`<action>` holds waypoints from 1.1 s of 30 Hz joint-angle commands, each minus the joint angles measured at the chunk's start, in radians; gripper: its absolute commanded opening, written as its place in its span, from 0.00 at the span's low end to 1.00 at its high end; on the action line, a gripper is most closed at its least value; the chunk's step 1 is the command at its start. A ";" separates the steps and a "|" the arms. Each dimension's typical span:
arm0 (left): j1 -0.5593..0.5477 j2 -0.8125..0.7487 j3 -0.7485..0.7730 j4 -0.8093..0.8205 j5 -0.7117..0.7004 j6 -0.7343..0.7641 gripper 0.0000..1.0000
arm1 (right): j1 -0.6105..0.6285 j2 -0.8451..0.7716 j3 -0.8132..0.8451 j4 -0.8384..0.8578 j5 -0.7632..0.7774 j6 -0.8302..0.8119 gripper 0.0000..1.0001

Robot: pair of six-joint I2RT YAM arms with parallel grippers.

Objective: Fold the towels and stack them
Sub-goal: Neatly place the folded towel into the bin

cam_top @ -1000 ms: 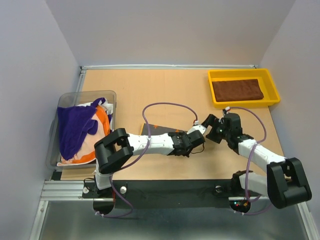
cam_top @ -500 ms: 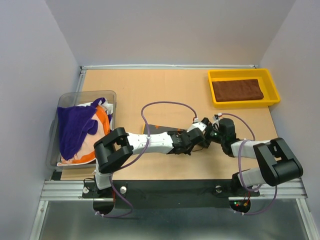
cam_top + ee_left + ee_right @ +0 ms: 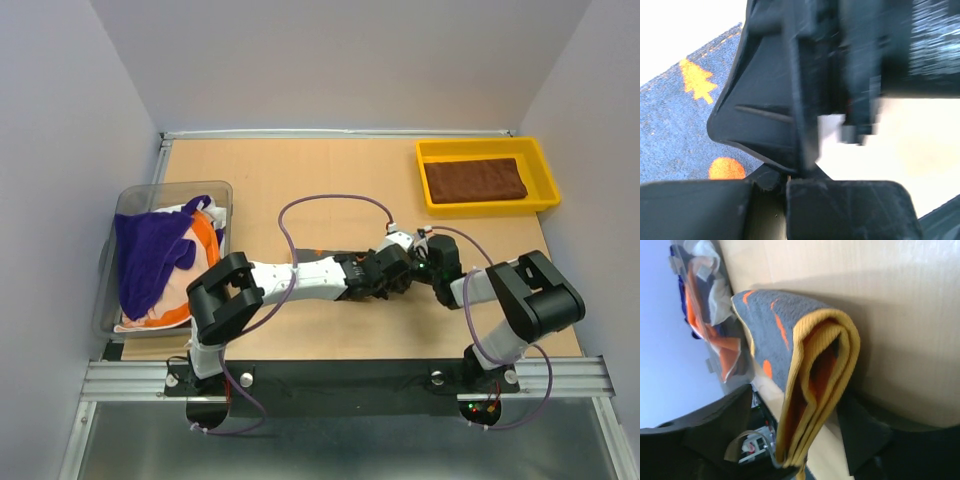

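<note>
A folded grey towel [image 3: 770, 335] with orange marks and yellow edging is raised off the table at one end. My left gripper [image 3: 787, 182] is shut at that end, apparently on its edge, with the grey towel [image 3: 680, 130] spreading to its left. Open, my right gripper [image 3: 800, 435] straddles the layered yellow fold with a gap on each side. From above, both grippers meet mid-table, left gripper [image 3: 392, 278] beside right gripper [image 3: 422, 262], and the towel [image 3: 316, 253] is mostly hidden under the left arm. A brown towel [image 3: 475, 180] lies folded in the yellow tray [image 3: 487, 146].
A clear bin [image 3: 165, 190] at the left edge holds a purple towel [image 3: 150, 255] heaped over an orange one [image 3: 205, 245]; the same bin [image 3: 700, 300] shows in the right wrist view. Purple cables loop above both forearms.
The right gripper has moved a little left, closer to the left gripper at the towel's raised fold. The left gripper has shifted slightly right and stayed shut.
</note>
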 commanded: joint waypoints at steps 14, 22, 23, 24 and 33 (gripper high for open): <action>0.041 -0.006 0.049 0.042 0.012 -0.033 0.66 | -0.011 0.049 0.258 -0.359 0.033 -0.300 0.01; 0.190 -0.287 -0.116 0.085 0.064 0.001 0.95 | -0.115 0.089 0.563 -0.772 0.107 -0.651 0.00; 0.219 -0.319 -0.150 0.085 0.081 0.013 0.98 | -0.126 0.098 0.614 -0.819 0.145 -0.726 0.01; 0.272 -0.381 -0.164 0.080 0.088 0.025 0.98 | -0.130 0.127 0.657 -0.901 0.166 -0.762 0.01; 0.628 -0.629 -0.233 -0.021 0.082 0.212 0.99 | -0.215 0.264 1.171 -1.230 0.440 -1.095 0.00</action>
